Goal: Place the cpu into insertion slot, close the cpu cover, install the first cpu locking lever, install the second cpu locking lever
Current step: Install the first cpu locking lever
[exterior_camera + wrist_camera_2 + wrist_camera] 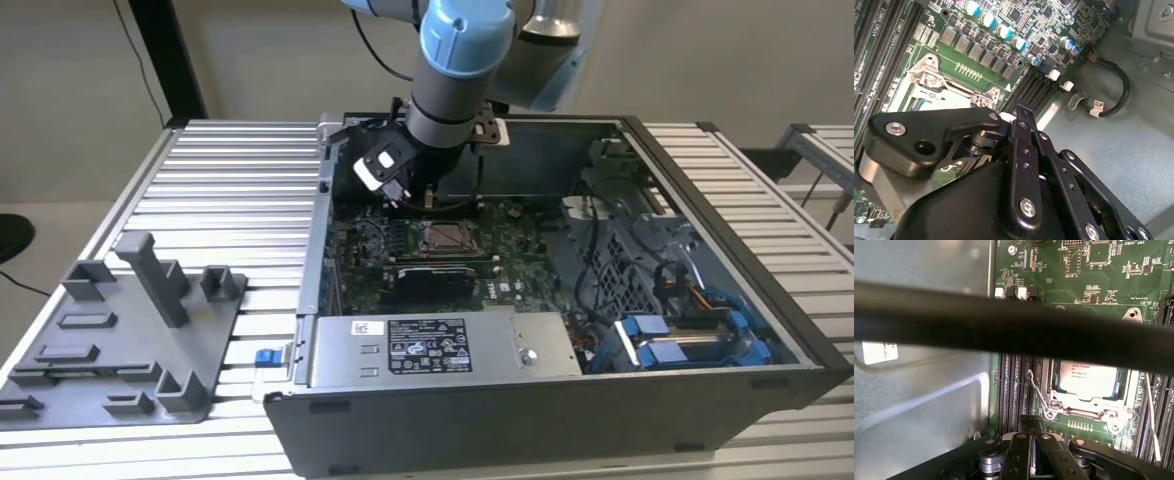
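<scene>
My arm reaches down into an open computer case (534, 405) that sits on a ribbed metal bench (227, 190). A grey moulded tray (120, 330) lies on the bench at the exterior view's left, just beside the case. A large grey labelled power-supply box (441, 345) lies along the case's near wall. Behind it is the green circuit board (1094, 270), with the insertion slot (447, 237) near its middle.

My end effector (1031, 422) hangs low over the board, just beside one corner of the slot. In both wrist views its black fingertips are drawn together, and I can see nothing held between them.

In the first wrist view the cpu (1089, 382) sits in the slot, silvery top up. The cpu cover (1081, 401) lies flat around it, framing the chip through its window. A thin wire lever (1037, 390) angles away from the cover's corner nearest my fingertips. A second wire lever (1152, 420) runs along the far side of the slot. Whether either lever is hooked down I cannot tell.
</scene>
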